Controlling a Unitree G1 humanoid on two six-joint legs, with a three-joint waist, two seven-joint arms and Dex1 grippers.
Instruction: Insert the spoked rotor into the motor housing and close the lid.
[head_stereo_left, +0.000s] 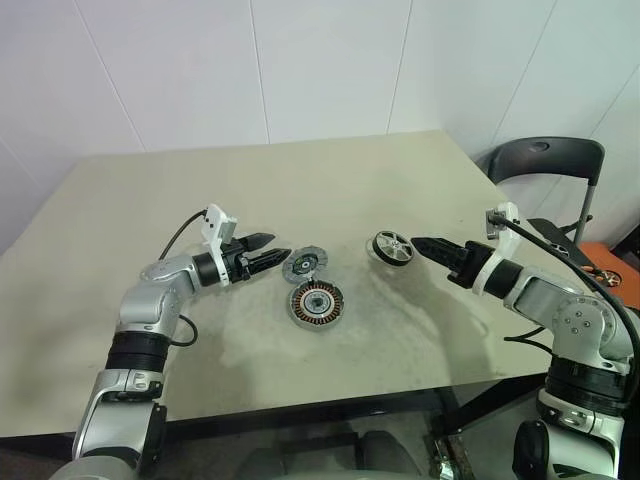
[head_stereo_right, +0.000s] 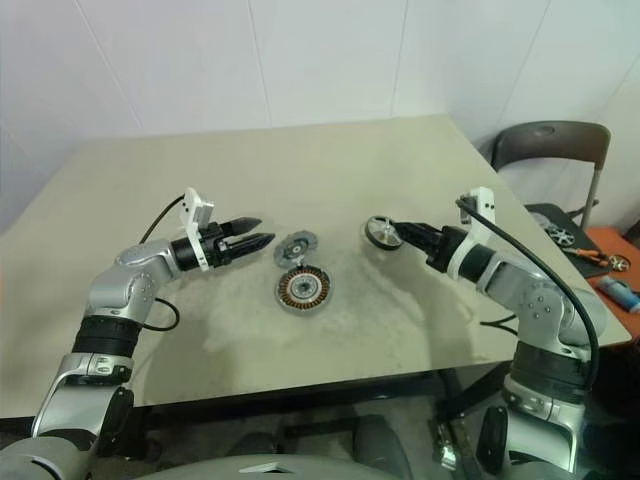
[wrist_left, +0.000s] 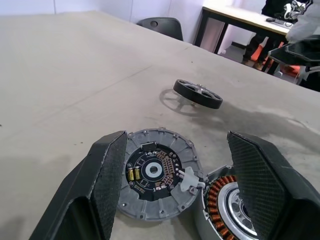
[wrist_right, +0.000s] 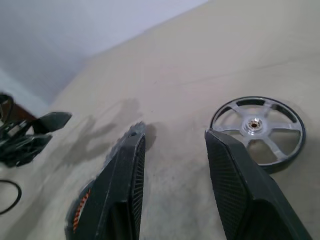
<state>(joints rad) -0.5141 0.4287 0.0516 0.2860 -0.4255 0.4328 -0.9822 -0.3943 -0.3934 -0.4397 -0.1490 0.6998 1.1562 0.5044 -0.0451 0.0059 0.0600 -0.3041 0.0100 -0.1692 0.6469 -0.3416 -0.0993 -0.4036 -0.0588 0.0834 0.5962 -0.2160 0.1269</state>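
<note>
Silver spoked rotor (head_stereo_left: 392, 247) lies loose on the table (head_stereo_left: 120, 210), just off the gaping, empty right claw (head_stereo_left: 424, 243). Left wrist view: left claw (wrist_left: 177, 185) open short of the lid (wrist_left: 155, 172) beside the motor housing (wrist_left: 227, 207); advancing carelessly may nudge both.

Silver-grey metallic arms with black joint bands. White wrist brackets, black cables. 2 textured black fingers (wrist_left: 102, 185) per gripper.

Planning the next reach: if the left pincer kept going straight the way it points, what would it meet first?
Most likely the lid, lying just ahead of the open left pincer; the motor housing sits beside that line. Height above the lid is unclear.
</note>
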